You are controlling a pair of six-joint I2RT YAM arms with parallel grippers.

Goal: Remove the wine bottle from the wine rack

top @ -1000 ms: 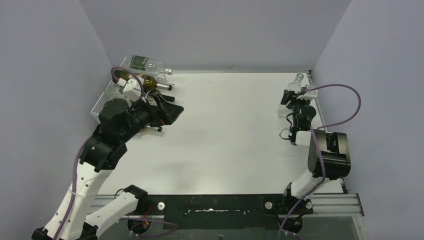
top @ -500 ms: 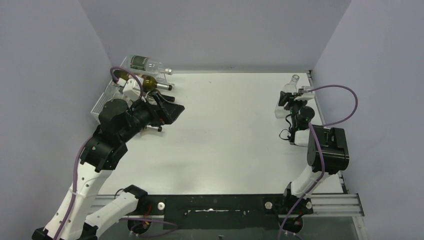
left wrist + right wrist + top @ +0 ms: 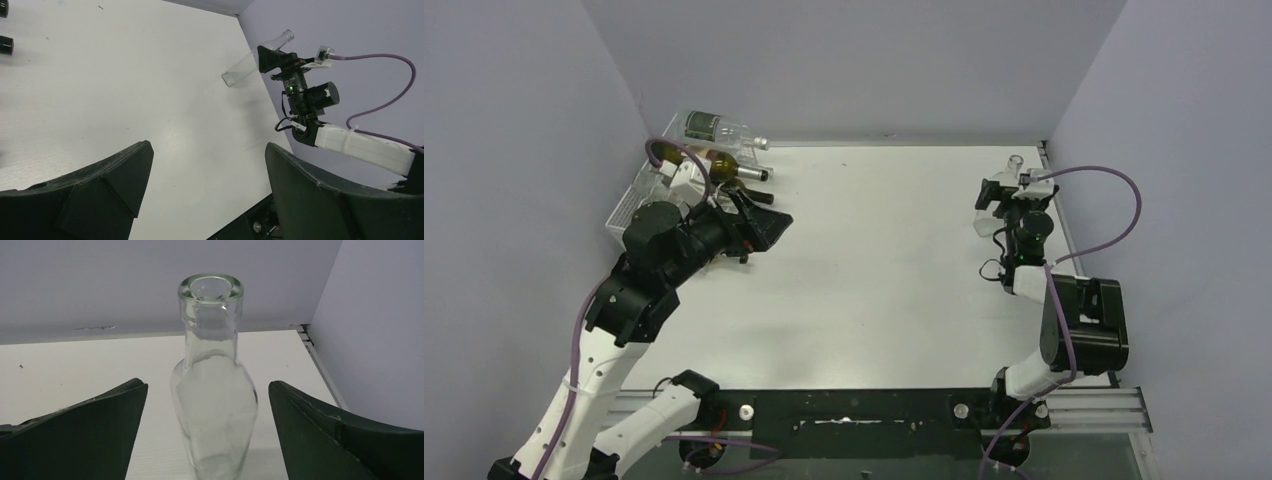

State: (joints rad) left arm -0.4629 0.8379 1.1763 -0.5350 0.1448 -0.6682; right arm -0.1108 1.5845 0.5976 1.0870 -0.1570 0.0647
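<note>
Wine bottle of clear glass stands upright at the far right of the table, well apart from the wine rack. Your right gripper brackets it with fingers spread, touching neither side, so it looks delivered. Your left gripper gapes empty beside the rack, where a labelled bottle and an amber bottle lie. Back out straight, or a finger may clip the glass.

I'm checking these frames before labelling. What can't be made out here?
Top view: the left arm covers part of the wine rack, so its bottles cannot be counted.
Left wrist view: the rack is out of frame; two dark ends are cropped by the left edge.
Right wrist view: the base of the clear bottle is cut off by the bottom edge.
</note>
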